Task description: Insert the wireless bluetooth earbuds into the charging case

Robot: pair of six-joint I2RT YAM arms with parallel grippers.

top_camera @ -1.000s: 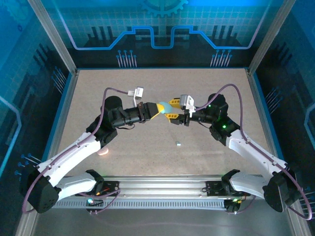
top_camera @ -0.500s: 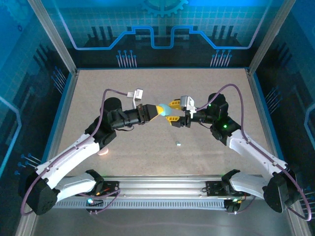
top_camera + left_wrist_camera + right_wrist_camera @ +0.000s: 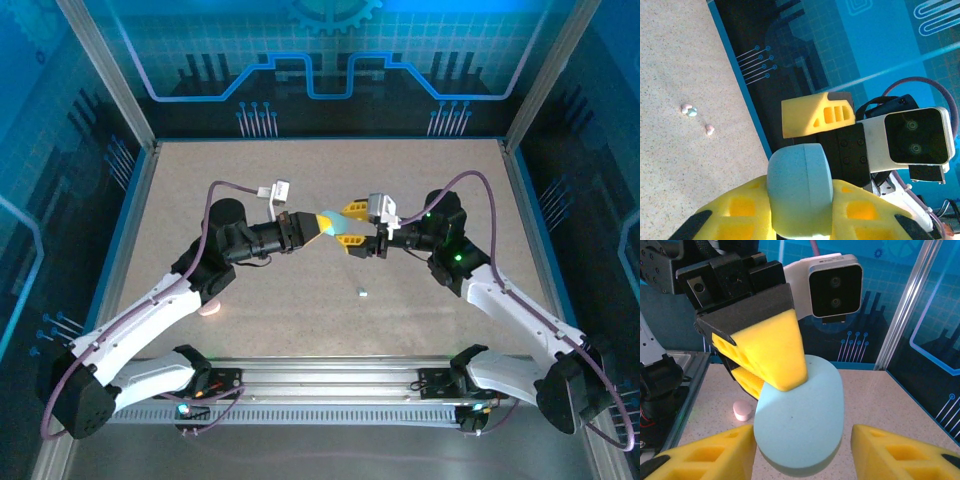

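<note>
My left gripper [image 3: 325, 225] is shut on a pale blue oval charging case [image 3: 337, 224], held in the air over the middle of the table. In the left wrist view the case [image 3: 796, 175] sits clamped between my yellow fingers [image 3: 740, 215]. My right gripper [image 3: 350, 226] faces it, open, one finger on each side of the case. In the right wrist view the case [image 3: 800, 415] hangs between my spread fingers [image 3: 905, 455], with a clear gap on the right. One tiny earbud [image 3: 362, 293] lies on the table below. More tiny earbuds [image 3: 689, 110] lie far off.
A pink oval case [image 3: 208, 307] lies on the table beside the left forearm, and it also appears behind the blue case [image 3: 742, 410]. Blue walls and metal posts [image 3: 900, 310] fence the table. The open sandy tabletop [image 3: 300, 180] stretches behind the grippers.
The right gripper's fingers have spread apart around the blue case. The left gripper has kept its grip and shifted the case slightly.
</note>
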